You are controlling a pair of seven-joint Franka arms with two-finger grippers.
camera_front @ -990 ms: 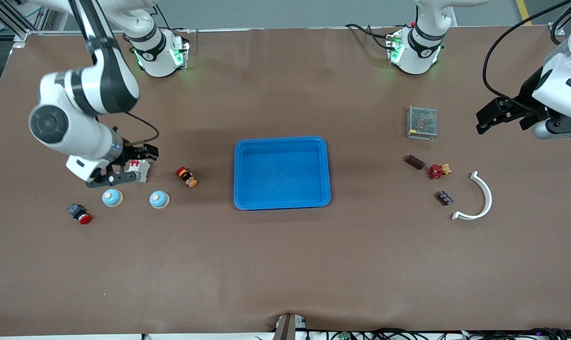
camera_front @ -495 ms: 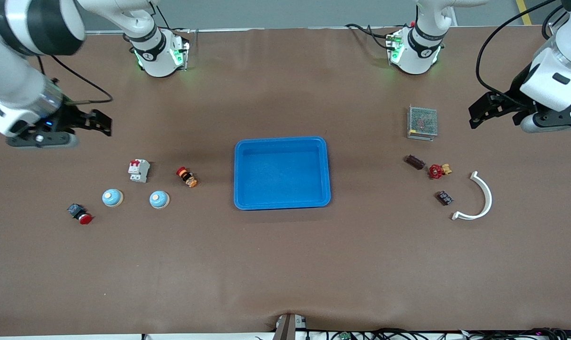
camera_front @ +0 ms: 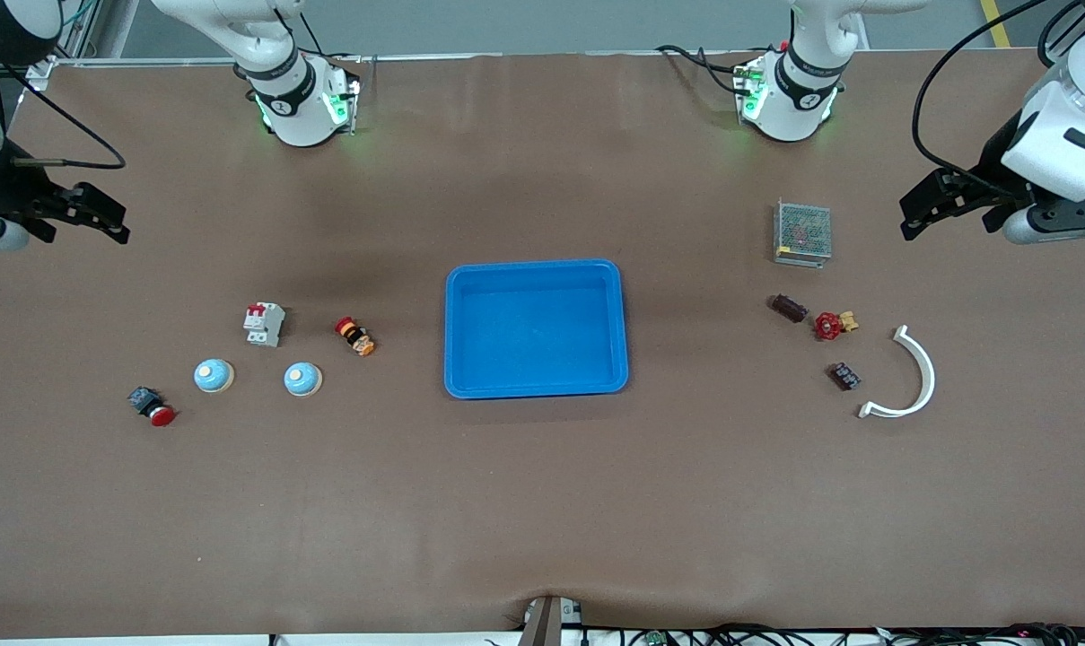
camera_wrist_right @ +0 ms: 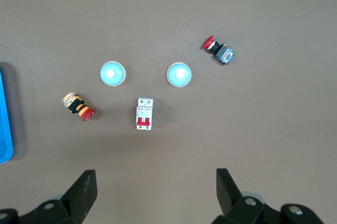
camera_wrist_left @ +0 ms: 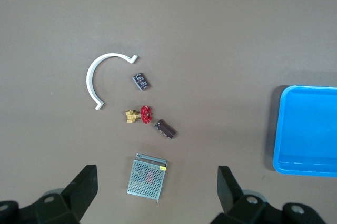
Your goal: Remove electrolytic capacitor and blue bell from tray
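Note:
Two light-blue bells [camera_front: 213, 375] [camera_front: 302, 379] sit side by side toward the right arm's end of the table; both also show in the right wrist view [camera_wrist_right: 179, 74] [camera_wrist_right: 112, 73]. Two dark capacitors [camera_front: 789, 308] [camera_front: 844, 375] lie toward the left arm's end and show in the left wrist view [camera_wrist_left: 165, 129] [camera_wrist_left: 140, 81]. The blue tray [camera_front: 533, 266] is in the middle, with nothing in it. My right gripper [camera_front: 102, 215] [camera_wrist_right: 155, 174] is open and empty, high over its end of the table. My left gripper [camera_front: 923, 206] [camera_wrist_left: 156, 174] is open and empty, high over its end.
A white circuit breaker [camera_front: 263, 324], a red-and-orange button [camera_front: 354, 336] and a red push button [camera_front: 152, 406] lie around the bells. A metal mesh box [camera_front: 801, 233], a red valve [camera_front: 831, 325] and a white curved strip [camera_front: 910, 377] lie by the capacitors.
My right gripper has risen from beside the circuit breaker and swung out toward its end of the table. My left gripper has shifted only slightly.

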